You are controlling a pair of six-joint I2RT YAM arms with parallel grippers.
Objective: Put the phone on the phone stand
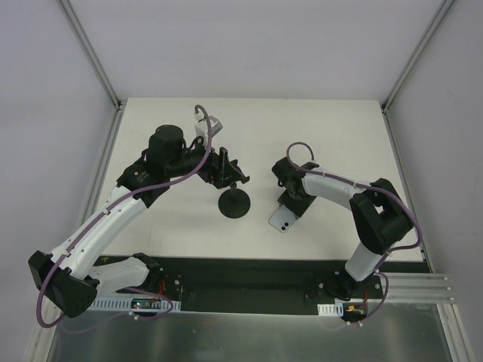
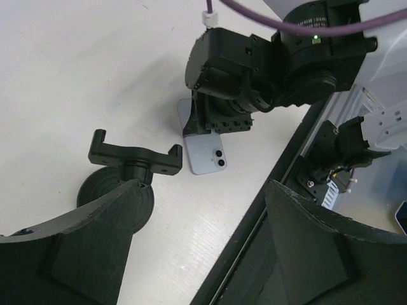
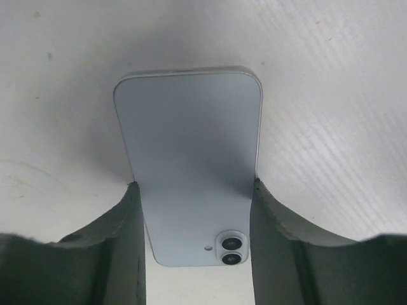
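Right wrist view gives the closest look: the phone (image 3: 191, 159) lies pale back up, its twin lenses at the near end. The right gripper (image 3: 194, 187) has its fingers (image 3: 121, 254) set against the two long edges, pinching it across its width. Whether the phone has left the tabletop (image 1: 317, 136) I cannot tell; a soft shadow rings it, yet in the other views it looks flat or nearly so.

Seen from above, the phone sits to the right of the phone stand (image 1: 235, 204) and a little nearer the arm bases, with bare tabletop between the two. The stand is upright and its bracket head is empty.

Just beyond the stand, on its far left side, hangs the left gripper (image 2: 203, 190), fingers spread wide with nothing between them. One finger overlaps the stand's disc base in the left wrist view without clearly touching it.

By my reading the task is in its early part. The grasp looks made, while the lift, the carry leftward to the stand and the seating of the phone in the bracket head are all left to do.
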